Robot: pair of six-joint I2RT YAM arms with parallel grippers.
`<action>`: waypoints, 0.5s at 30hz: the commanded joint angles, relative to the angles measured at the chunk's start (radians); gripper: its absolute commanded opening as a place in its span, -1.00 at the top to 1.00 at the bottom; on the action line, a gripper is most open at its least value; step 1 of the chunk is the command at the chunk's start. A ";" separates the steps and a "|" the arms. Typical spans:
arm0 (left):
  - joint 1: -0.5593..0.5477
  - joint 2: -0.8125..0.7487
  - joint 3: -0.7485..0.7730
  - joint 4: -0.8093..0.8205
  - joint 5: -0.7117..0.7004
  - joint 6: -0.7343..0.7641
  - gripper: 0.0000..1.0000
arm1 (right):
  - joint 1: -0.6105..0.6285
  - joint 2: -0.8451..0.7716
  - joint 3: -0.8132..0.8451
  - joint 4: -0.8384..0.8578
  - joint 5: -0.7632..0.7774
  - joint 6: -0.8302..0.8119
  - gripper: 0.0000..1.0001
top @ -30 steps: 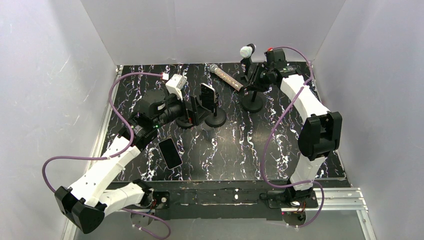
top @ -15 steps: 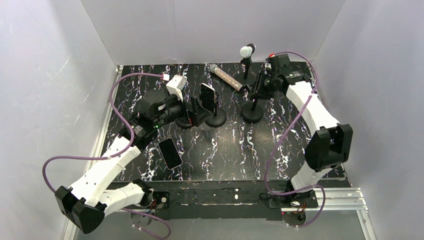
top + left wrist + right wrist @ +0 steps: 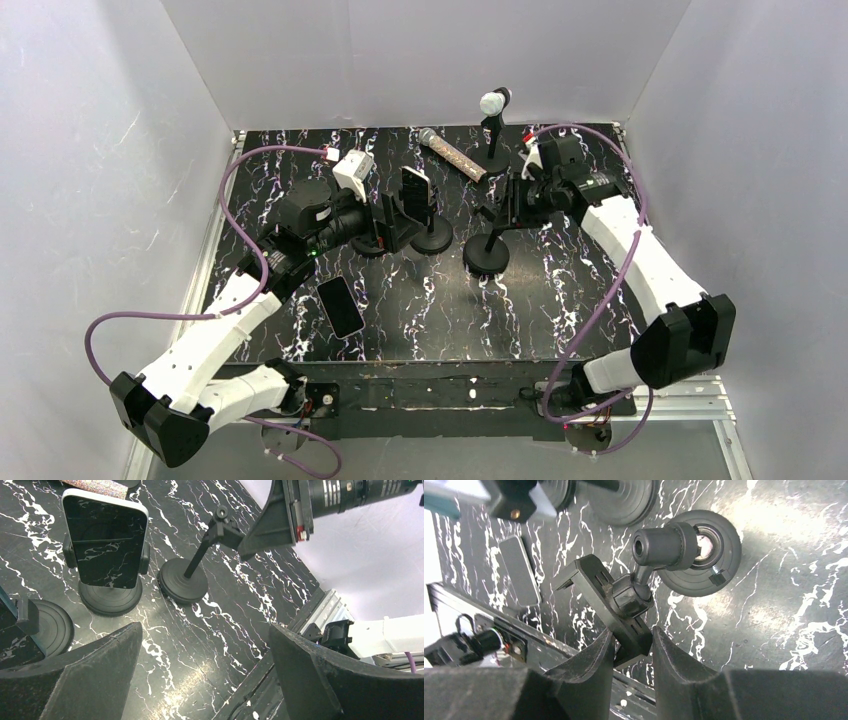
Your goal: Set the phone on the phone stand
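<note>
In the top external view, a black smartphone with a dark screen (image 3: 340,306) is seen lying flat on the black table with white marble veins (image 3: 600,300), toward the near left part and apart from every stand. It is judged to be the phone of the task, so the main step is not yet done. A second black phone (image 3: 416,193) is clamped upright in a black round-based holder (image 3: 433,240) nearer the far edge, and the left gripper (image 3: 392,218) is placed just beside it. Near the middle of the table, an empty black phone stand (image 3: 487,255) with a round base and a thin stem is held at its top by the right gripper (image 3: 503,205). In the left wrist view, the jaws of the left gripper (image 3: 205,630) are shown wide apart with nothing between them. The stem of the empty stand (image 3: 183,580) is seen leaning; whether its base rests on the table cannot be told. In the right wrist view, the jaws of the right gripper (image 3: 631,635) are closed on the flat cradle plate (image 3: 599,587) of this stand, and the flat smartphone (image 3: 519,570) is seen toward the near edge. It is judged that the stand must be set down and the smartphone lifted into the cradle.
</note>
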 commanded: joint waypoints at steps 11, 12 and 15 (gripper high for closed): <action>0.003 -0.017 0.000 0.015 0.019 0.003 -0.97 | 0.200 -0.074 -0.072 -0.013 0.156 -0.102 0.77; 0.003 -0.017 0.000 0.015 0.018 0.003 -0.97 | 0.202 -0.074 -0.066 -0.015 0.156 -0.101 0.72; 0.003 -0.021 -0.004 0.005 0.009 0.001 -0.97 | 0.210 -0.081 -0.057 -0.012 0.160 -0.102 0.36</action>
